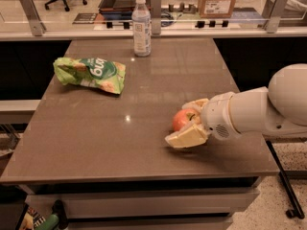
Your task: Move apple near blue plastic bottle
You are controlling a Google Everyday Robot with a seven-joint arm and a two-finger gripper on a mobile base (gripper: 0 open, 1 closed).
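The red-orange apple [182, 120] rests on the brown table [144, 95], right of centre and near the front. My gripper [177, 123] reaches in from the right, closing, with the apple between its cream fingers. One finger [195, 104] is behind the apple and the other [184, 138] is in front of it. The blue plastic bottle [141, 27] stands upright at the table's far edge, well away from the apple, with its white cap and label showing.
A green snack bag [91, 74] lies on the left part of the table. A railing with metal posts [155, 12] runs behind the far edge. A cardboard box [218, 0] sits beyond it. The table's right edge is just below my arm.
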